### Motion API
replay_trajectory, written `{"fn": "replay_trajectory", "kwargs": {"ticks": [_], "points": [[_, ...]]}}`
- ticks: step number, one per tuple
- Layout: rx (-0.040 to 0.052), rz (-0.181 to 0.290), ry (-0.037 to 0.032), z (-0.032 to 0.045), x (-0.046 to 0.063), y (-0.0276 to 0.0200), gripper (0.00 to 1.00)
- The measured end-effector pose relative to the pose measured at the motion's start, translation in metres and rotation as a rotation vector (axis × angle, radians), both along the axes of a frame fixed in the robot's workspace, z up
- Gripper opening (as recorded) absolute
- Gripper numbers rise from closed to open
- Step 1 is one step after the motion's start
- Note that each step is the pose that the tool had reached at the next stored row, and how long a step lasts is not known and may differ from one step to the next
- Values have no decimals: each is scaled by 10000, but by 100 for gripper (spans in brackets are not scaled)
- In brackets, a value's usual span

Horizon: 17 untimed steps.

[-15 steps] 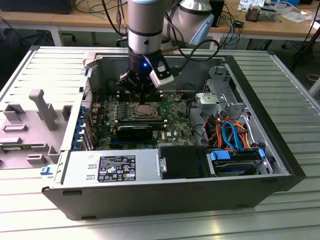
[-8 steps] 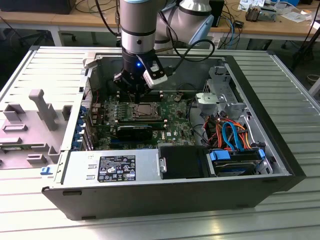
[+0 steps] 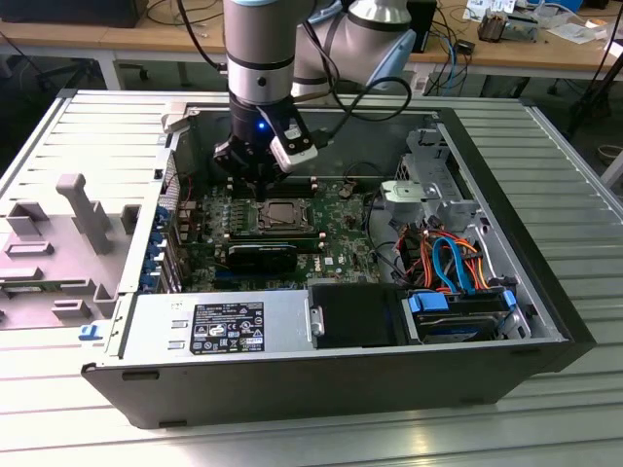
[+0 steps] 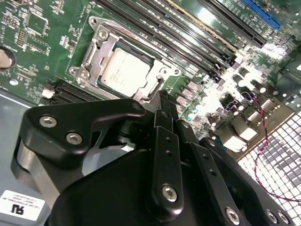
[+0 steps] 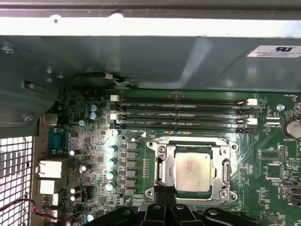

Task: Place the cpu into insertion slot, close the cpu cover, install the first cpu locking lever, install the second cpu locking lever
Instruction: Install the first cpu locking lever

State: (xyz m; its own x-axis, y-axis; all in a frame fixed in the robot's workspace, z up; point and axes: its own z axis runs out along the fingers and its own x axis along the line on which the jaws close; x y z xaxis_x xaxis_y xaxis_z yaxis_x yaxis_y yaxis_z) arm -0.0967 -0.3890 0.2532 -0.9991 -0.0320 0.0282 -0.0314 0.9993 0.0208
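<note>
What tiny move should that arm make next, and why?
Probably a small descent onto the socket's near edge. The cpu already sits in the insertion slot with the cpu cover down around it, and the gripper hovers just beside that frame, holding nothing.

claw (image 5: 165,207) tips cut off — levers indistinct

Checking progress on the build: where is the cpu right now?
The cpu sits in the insertion slot on the motherboard, beside the long memory slots, with the gripper close by in both wrist views.
</note>
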Motion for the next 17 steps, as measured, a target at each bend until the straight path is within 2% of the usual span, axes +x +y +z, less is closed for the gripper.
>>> {"fn": "replay_trajectory", "kwargs": {"ticks": [17], "points": [[1,0,0,0,-174,0,11]]}}
